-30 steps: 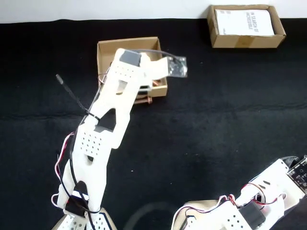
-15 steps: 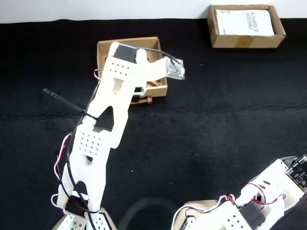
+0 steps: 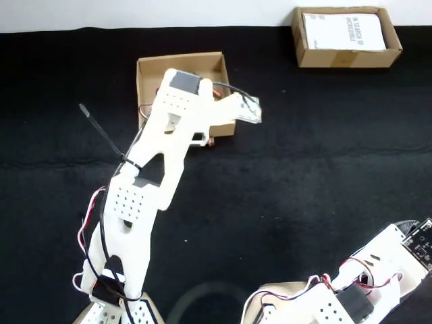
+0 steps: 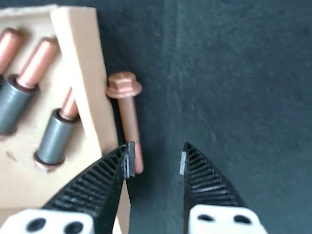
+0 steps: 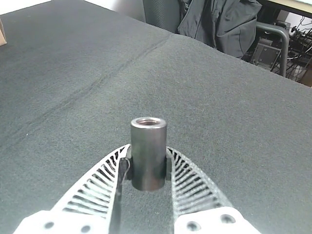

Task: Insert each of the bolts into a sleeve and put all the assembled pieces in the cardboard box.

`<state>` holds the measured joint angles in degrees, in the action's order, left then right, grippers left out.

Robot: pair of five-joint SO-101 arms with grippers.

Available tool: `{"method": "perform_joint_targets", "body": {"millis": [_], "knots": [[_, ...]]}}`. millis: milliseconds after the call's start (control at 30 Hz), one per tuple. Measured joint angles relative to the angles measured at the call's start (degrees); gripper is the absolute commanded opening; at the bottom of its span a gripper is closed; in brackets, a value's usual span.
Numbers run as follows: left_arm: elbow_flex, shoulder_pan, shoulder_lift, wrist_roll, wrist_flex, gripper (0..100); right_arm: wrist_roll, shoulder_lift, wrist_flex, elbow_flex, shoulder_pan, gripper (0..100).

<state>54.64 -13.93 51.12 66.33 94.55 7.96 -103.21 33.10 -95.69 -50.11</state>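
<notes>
Two white arms sit at a black surface (image 3: 304, 169). The left arm (image 3: 162, 175) stretches out over the near edge of the cardboard box (image 3: 152, 67), which lies open toward the far left part of the surface. The left claw (image 4: 156, 157) is open, with a gap between its two black fingers and nothing in it. It hangs over the surface just outside the box wall. One copper bolt (image 4: 127, 119) lies flat on the surface there, right along the outer side of that wall, so close that it may touch it. One finger tip is right next to the thread end of the bolt, and the other is over bare surface. The head of the bolt points away from the claw. Inside the box lie at least two assembled pieces (image 4: 54, 136), each with copper thread sticking out of a grey body.

The right arm (image 3: 364, 283) is folded low at the near right corner. The right claw (image 5: 147, 168) is closed around a dark grey sleeve (image 5: 148, 151). The sleeve stands upright between the fingers, its hole facing up. Another box (image 3: 347, 57) with white paper (image 3: 344, 30) in it sits at the far right, well apart from both arms.
</notes>
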Motion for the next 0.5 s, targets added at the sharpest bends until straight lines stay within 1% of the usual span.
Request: {"method": "perform_joint_targets", "body": {"millis": [500], "knots": [[-10.9,-1.14,-0.09,-0.53,-11.96,17,0.0,-0.18,0.0,0.0,0.0,0.7]]}}
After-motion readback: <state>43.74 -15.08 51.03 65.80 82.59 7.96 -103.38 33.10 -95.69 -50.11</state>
